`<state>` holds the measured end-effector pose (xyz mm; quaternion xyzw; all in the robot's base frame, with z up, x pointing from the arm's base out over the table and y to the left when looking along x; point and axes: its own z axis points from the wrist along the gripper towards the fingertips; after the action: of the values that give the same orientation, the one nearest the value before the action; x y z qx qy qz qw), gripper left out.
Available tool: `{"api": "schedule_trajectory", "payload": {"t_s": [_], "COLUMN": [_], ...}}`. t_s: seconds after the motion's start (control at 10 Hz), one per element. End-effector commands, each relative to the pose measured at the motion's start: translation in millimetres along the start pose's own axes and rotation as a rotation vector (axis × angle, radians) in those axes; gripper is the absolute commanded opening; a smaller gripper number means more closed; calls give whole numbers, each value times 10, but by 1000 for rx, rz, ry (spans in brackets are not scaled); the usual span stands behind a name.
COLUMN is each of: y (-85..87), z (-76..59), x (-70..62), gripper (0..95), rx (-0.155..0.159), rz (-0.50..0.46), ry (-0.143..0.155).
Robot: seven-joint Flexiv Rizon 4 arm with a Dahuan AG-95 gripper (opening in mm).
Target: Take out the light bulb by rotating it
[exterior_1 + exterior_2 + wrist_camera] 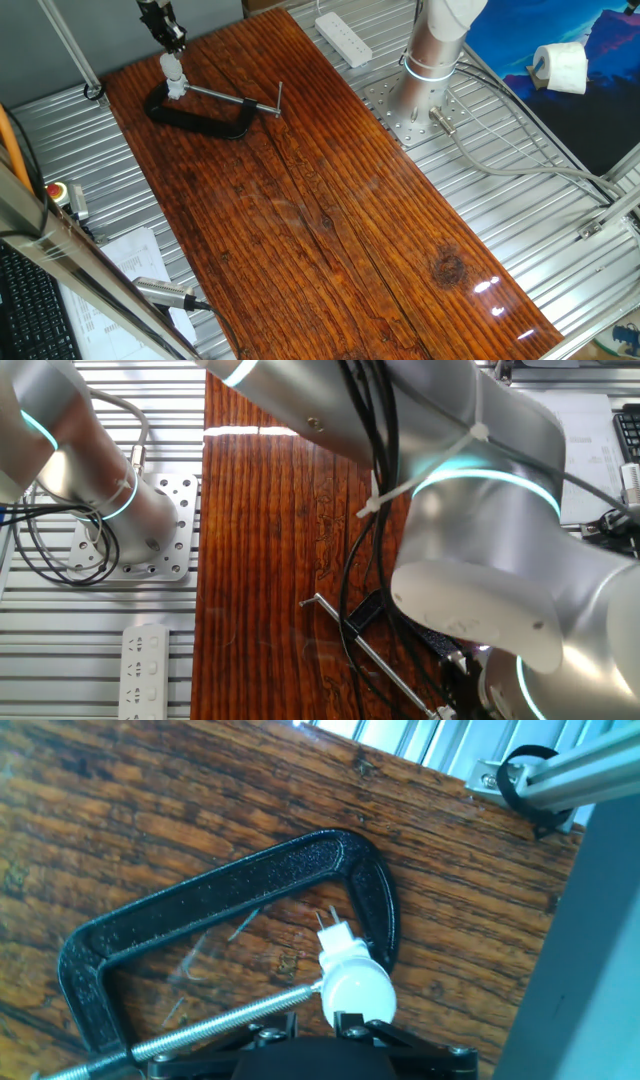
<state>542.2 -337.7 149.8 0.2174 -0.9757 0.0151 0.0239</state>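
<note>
The wooden tabletop (330,200) is a long, dark-stained plank surface set on a ribbed metal bench (520,200). The robot arm's silver base column (435,55) is bolted to a perforated mounting plate (400,110) just beside the wood; in the other fixed view the arm's large silver links (480,530) fill most of the frame, with black cables (365,490) tied along them.

A white power strip (343,37) lies on the bench near the base column. A roll of white paper (560,68) rests on blue fabric at the far right of that view.

A black C-clamp (200,112) lies flat on the wood near the far end of the tabletop. Its steel screw bar (235,98) runs across the open side of the frame and ends in a short cross handle (279,98).

The light bulb (175,78) is white and rounded. It is positioned at the clamp, between the frame's jaw end and the tip of the screw bar. The hand view shows the bulb (355,988) with its grey metal end (333,933) pointing toward the curved frame (370,890), lying over the opening of the clamp.

The gripper (172,45) is directly above the bulb, its fingers clear of the bulb's upper end. In the hand view the finger tips (350,1020) hover over the bulb's white dome at the bottom edge of the frame.
</note>
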Motion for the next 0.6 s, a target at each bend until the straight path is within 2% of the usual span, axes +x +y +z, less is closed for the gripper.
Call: {"api": "schedule_trajectory", "payload": {"t_s": [0.1, 0.3, 0.4, 0.6], "y": [-85, -142, -147, -164], "z": [5, 6, 14, 24], "x": [12, 0, -7, -41], "gripper": [380, 380, 380, 380], "rx": [-4, -16, -14, -11], "rz": [-55, -75, -64, -41], "ry": [-7, -14, -26, -27]}}
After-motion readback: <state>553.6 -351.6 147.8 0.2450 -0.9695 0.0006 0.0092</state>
